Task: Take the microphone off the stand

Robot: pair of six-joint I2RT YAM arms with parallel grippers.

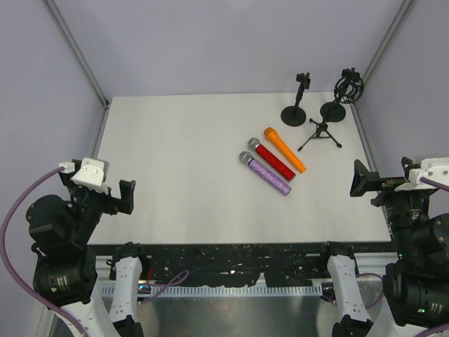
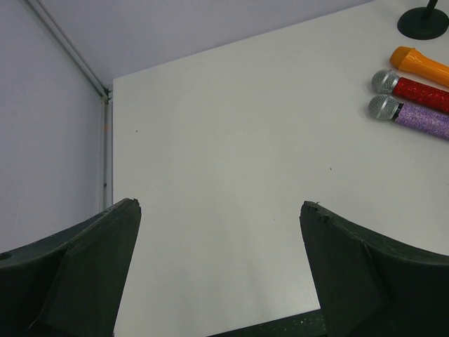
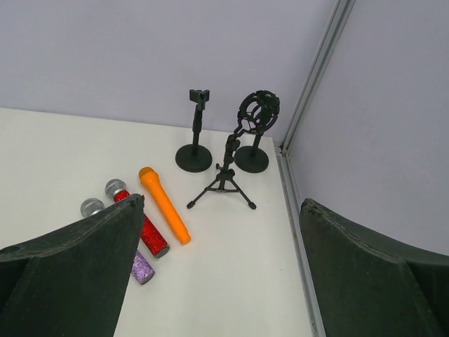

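Note:
Three microphones lie side by side on the white table (image 1: 175, 175): an orange one (image 1: 284, 149) (image 3: 165, 207), a red glitter one (image 1: 273, 161) (image 3: 149, 232) and a purple glitter one (image 1: 266, 174) (image 2: 421, 119). Behind them stand a clip stand (image 1: 300, 98) (image 3: 196, 133), a shock-mount stand (image 1: 344, 95) (image 3: 256, 119) and a small tripod stand (image 1: 320, 133) (image 3: 224, 179). No stand holds a microphone. My left gripper (image 1: 116, 200) (image 2: 221, 210) hangs open over the near left of the table. My right gripper (image 1: 372, 188) (image 3: 222, 203) is open at the near right, apart from the microphones.
Metal frame posts (image 1: 77, 53) (image 3: 316, 77) and pale walls close in the table at the back corners. The right table edge rail (image 3: 295, 217) runs close beside the stands.

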